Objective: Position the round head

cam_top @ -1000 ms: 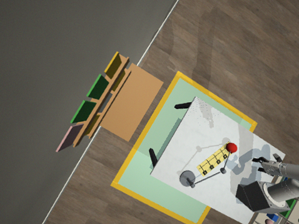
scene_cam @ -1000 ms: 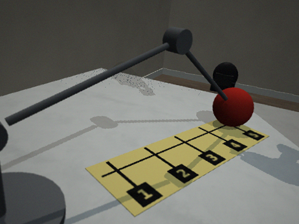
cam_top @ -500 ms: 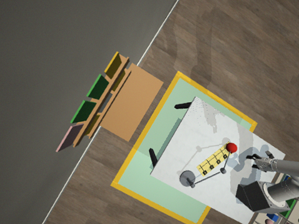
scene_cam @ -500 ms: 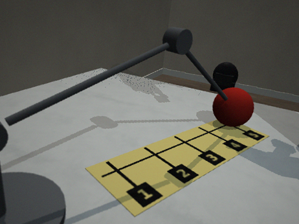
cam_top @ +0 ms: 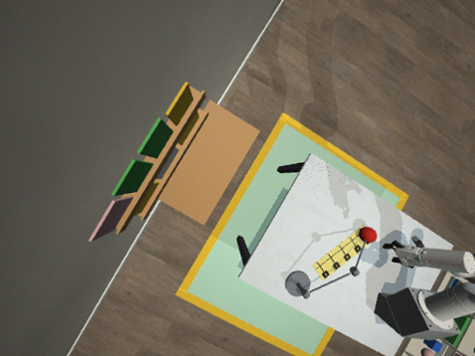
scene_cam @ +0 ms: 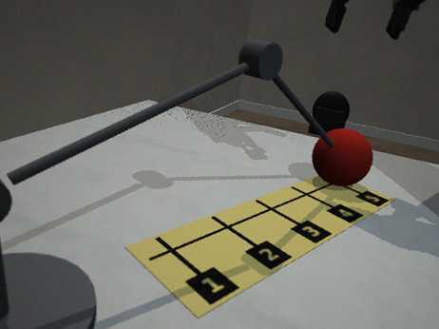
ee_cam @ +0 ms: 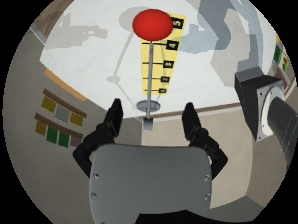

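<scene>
The lamp's red round head (scene_cam: 342, 156) rests on the bench at the far end of the yellow strip (scene_cam: 256, 243), by mark 5 (scene_cam: 372, 198). It also shows in the overhead view (cam_top: 367, 234) and the wrist view (ee_cam: 153, 24). The grey foot (cam_top: 297, 282) stands at the strip's near end, and two dark rods meet at a raised elbow joint (scene_cam: 260, 59). My gripper (scene_cam: 364, 17) is open and empty, high above and beyond the head, apart from it. In the overhead view it (cam_top: 392, 253) is off the strip's far end. In the wrist view the fingers frame the lamp's foot.
The white bench (cam_top: 343, 254) stands on a green mat with a yellow border (cam_top: 247, 247). A black box (cam_top: 398, 312) sits at the arm's base. A wooden shelf with coloured panels (cam_top: 155, 159) stands against the wall. Bins with coloured shapes (cam_top: 459, 339) are at the lower right.
</scene>
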You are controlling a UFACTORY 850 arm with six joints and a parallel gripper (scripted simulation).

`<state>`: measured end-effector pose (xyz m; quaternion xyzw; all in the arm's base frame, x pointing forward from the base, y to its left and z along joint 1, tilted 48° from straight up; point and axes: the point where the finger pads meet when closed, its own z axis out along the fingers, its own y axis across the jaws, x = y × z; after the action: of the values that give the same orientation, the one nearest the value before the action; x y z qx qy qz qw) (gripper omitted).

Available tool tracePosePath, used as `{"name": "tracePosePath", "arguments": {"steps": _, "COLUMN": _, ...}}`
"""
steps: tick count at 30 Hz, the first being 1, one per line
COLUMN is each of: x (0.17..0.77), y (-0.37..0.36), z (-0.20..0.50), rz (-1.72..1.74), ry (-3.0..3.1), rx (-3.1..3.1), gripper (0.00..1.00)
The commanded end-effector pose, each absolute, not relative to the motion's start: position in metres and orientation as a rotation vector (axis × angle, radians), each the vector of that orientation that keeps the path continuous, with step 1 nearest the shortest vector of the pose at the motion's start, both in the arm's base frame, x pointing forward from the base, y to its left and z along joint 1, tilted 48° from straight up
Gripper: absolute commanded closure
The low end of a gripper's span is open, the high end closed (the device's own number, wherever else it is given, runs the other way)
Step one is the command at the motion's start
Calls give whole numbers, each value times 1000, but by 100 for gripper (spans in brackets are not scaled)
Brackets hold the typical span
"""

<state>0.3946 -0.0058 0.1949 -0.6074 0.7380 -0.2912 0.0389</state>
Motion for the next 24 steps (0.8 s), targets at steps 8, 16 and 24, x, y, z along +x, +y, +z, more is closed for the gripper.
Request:
{"name": "tracePosePath", "arguments": {"steps": 8, "x": 406, "y": -25, "z": 177, "rz": -893, "ry": 2242, "rx": -1853, "gripper": 0}}
{"name": "tracePosePath", "arguments": {"steps": 16, "x": 411, "y": -31, "z": 172, "rz": -897, "ry": 2237, "rx": -1849, "gripper": 0}}
{"name": "tracePosePath", "arguments": {"steps": 24, "x": 417, "y": -36, "z": 161, "rz": -897, "ry": 2238, "rx": -1850, "gripper": 0}}
